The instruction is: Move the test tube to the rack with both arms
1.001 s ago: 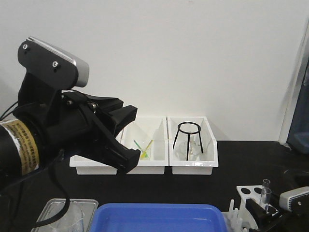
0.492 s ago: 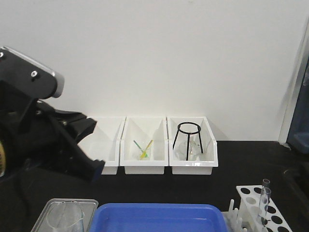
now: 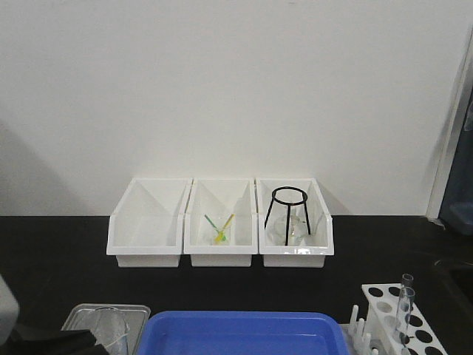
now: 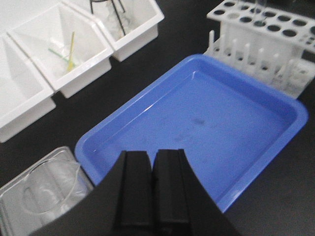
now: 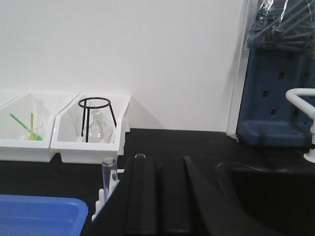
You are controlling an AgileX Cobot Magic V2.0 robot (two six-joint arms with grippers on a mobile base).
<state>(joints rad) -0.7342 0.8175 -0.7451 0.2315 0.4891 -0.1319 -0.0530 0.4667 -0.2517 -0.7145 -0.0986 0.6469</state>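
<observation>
The left arm has dropped to the bottom left corner of the front view since a second ago, and the right gripper (image 5: 157,196) has left the rack (image 3: 392,310). Both grippers, left (image 4: 150,189) included, are pressed together and empty. The tube (image 3: 403,307) stands upright in the rack, so the transfer looks done.

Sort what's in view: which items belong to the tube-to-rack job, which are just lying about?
Job: test tube standing in rack; left gripper; right gripper.
Bystanders: blue tray; three white bins; black wire stand; beaker.
</observation>
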